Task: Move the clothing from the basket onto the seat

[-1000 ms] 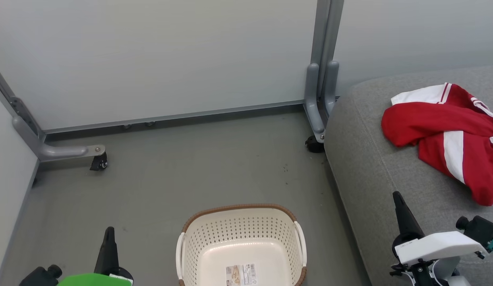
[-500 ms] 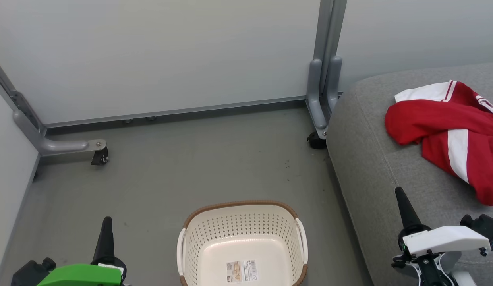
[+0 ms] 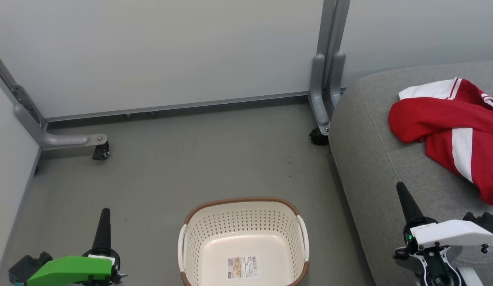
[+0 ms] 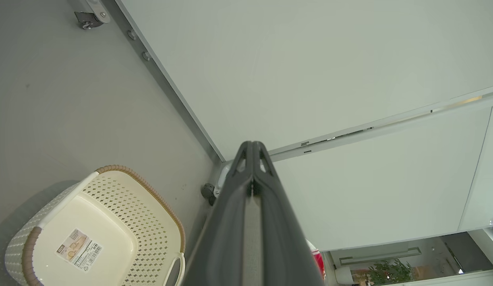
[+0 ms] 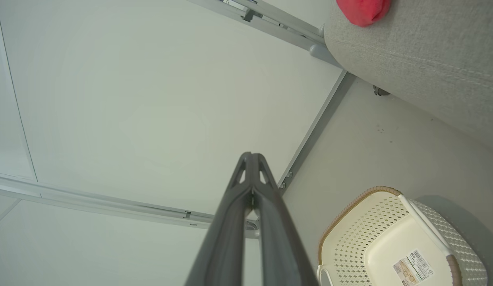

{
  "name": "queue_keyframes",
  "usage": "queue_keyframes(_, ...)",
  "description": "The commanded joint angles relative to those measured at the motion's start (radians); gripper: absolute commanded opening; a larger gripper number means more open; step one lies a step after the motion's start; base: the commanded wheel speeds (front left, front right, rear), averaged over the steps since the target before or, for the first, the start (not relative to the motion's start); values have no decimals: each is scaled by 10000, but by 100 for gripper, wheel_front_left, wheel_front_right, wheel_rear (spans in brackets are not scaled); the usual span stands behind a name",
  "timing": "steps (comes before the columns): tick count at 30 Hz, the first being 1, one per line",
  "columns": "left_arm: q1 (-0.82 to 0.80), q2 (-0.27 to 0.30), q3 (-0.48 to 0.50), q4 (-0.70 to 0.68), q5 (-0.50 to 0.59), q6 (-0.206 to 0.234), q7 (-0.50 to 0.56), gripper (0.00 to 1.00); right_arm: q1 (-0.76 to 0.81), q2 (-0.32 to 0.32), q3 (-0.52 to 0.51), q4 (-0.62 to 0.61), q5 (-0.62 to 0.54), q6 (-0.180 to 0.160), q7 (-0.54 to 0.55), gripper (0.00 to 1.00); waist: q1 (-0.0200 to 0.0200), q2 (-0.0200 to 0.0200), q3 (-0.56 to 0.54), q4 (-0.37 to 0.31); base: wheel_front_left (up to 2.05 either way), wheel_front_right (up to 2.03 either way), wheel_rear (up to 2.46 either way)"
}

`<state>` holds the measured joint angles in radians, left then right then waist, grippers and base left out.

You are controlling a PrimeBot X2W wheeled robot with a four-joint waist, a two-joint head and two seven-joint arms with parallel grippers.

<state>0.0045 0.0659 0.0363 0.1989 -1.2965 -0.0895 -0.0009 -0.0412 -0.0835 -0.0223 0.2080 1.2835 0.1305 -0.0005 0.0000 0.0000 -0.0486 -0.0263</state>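
The red clothing with white stripes lies crumpled on the grey seat at the right; a red edge of the clothing also peeks over the seat in the right wrist view. The cream basket stands on the floor at bottom centre, holding nothing but its paper label. My left gripper is shut, left of the basket. My right gripper is shut over the seat's front edge, well clear of the clothing. Both hold nothing.
A pale partition wall runs across the back, with grey metal feet on castors at the left and at the seat's corner. Grey floor lies between the wall and the basket.
The head camera has shifted, so the whole scene slid slightly. Both grippers rose a little in view and stay shut. The clothing and basket have not moved.
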Motion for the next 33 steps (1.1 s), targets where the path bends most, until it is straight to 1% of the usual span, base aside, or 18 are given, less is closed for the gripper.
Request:
queue_keyframes(1, -295, 71, 87, -20, -215, -94, 59, 0, -200, -21, -70, -23, 244, 6, 71, 0, 0, 0, 17, 10, 0, 0, 0)
queue_keyframes(33, -985, 33, 461, 357, -2604, -361, 771, 0, -589, 136, -563, 276, 2706, 4, 781, 0, 0, 0, 374, 191, 0, 0, 0)
